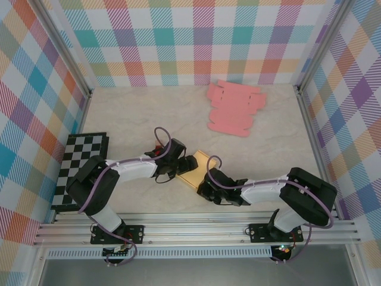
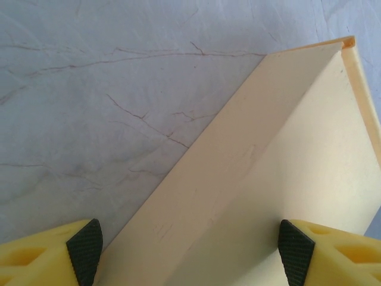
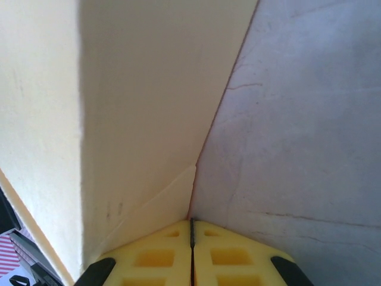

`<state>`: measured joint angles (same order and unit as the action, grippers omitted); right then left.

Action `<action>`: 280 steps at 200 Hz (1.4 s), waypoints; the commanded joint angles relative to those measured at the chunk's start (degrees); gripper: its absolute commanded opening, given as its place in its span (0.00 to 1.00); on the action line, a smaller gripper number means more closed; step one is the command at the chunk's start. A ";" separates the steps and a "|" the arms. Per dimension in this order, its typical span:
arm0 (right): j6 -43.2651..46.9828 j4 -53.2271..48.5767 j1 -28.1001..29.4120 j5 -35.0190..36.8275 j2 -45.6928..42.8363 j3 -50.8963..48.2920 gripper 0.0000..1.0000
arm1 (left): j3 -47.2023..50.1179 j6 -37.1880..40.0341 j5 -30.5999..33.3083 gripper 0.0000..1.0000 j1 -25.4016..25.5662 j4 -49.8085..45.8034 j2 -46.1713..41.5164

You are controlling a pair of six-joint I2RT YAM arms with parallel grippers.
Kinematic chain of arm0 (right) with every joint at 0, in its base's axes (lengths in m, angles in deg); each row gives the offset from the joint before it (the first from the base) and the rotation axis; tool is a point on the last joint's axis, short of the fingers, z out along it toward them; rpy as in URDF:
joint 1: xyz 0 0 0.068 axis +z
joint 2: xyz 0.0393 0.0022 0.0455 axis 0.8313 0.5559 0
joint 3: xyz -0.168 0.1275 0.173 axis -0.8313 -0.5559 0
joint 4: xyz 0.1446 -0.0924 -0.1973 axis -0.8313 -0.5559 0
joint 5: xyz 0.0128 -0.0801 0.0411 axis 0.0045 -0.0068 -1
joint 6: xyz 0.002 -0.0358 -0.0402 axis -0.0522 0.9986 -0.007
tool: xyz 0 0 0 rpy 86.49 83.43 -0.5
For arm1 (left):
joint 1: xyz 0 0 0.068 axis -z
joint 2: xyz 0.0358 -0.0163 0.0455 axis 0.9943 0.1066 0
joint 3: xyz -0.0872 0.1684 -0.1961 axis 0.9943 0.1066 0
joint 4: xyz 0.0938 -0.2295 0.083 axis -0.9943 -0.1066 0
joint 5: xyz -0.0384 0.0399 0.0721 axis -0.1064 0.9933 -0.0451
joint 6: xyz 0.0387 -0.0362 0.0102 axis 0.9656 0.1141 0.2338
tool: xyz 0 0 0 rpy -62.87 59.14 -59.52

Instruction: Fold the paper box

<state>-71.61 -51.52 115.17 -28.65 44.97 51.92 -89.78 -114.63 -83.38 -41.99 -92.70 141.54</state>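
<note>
**Two hands meet at a cream paper box near the front middle of the tabletop.**
The paper box [image 1: 199, 168] is thin, smooth card with straight folds and an orange edge, and one flap stands up like a little wall. The left hand [image 2: 189, 250] is wide open, with a black bumpy pad on each side of that flap. The right hand [image 3: 191, 235] is nearly closed at the low corner of a fold; it may be pinching the thin edge, but I cannot tell. The card is slippery and springy, so the flap could pop back flat. A hard pull could bend it in the wrong place or tear the corner. The tabletop [image 1: 131, 119] is pale and looks like marble. A flat pink sheet lies at the back, just right of the middle.
</note>
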 commanded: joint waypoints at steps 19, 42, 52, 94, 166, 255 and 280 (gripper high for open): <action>3.77 16.44 0.25 -1.71 7.12 8.54 0.11 | 0.37 -7.01 -2.63 0.78 7.37 -2.45 4.37; 1.72 25.66 0.28 1.32 7.63 5.75 0.11 | 0.78 -8.61 -3.03 0.78 7.60 -1.10 4.61; 0.42 30.50 0.28 3.57 7.08 3.67 0.11 | 0.91 -8.91 -2.64 0.77 7.60 -1.03 4.16; -0.21 28.65 0.28 10.12 -0.70 0.38 0.11 | -0.98 -8.55 -1.75 0.78 7.43 -2.96 3.23; -0.60 16.18 -1.67 5.98 -1.80 3.95 0.11 | -6.68 -5.78 -4.32 0.77 6.47 -4.95 5.26; 11.92 -33.22 -2.50 10.12 -18.33 7.75 0.25 | -19.50 10.60 6.98 0.83 -6.63 -22.13 7.67; 21.08 -41.98 -3.74 13.06 -24.88 8.72 0.30 | -22.22 12.31 8.79 0.84 -8.80 -25.80 6.83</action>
<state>-61.41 -78.68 112.70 -19.80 24.51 59.63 -108.88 -106.44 -76.84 -48.79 -111.47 148.88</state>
